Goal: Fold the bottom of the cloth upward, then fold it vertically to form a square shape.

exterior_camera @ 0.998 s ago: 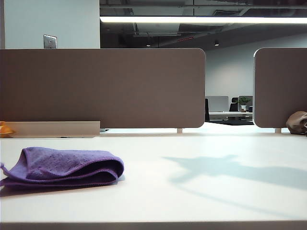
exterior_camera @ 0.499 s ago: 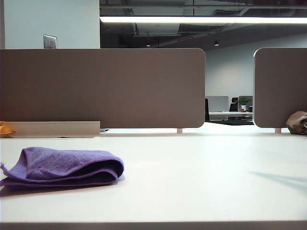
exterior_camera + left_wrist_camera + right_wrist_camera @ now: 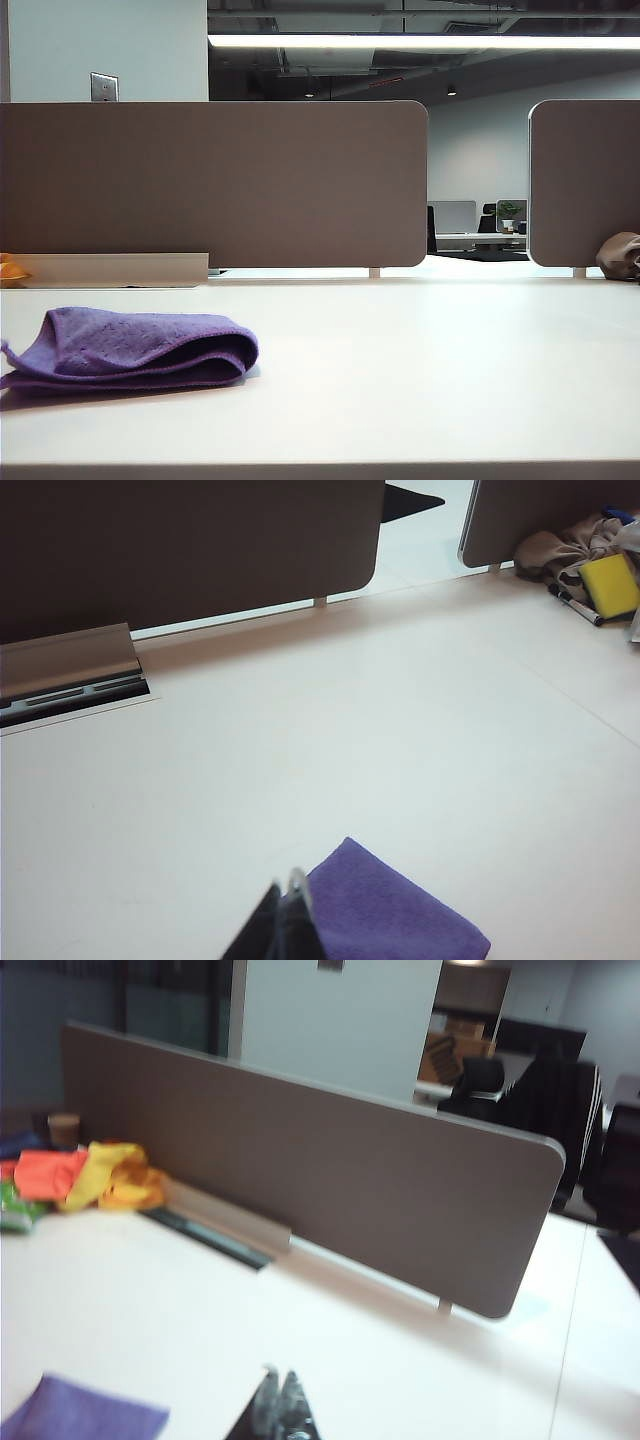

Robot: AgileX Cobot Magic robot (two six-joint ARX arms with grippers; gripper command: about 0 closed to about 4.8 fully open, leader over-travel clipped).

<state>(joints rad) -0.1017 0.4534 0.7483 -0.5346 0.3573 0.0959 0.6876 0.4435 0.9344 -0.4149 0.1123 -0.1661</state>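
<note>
Both pincers were closed, holding nothing: left pincer (image 3: 285, 920) above the folded purple cloth (image 3: 135, 348), right pincer (image 3: 280, 1400) raised nearby. Check edge alignment.

Cloth (image 3: 140, 348): purple, fuzzy pile, matt, soft folds with stitched edge. Bench (image 3: 420, 370): off-white, smooth, low sheen. Divider panel (image 3: 210, 180): grey-brown, matt, fabric-like face. Left hand (image 3: 285, 915) and right hand (image 3: 280, 1400): fingers pressed together, dark with pale glossy edges.

An open-plan office: desk partitions (image 3: 215, 185), office chairs (image 3: 545, 1090), ceiling strip light (image 3: 420, 41).
</note>
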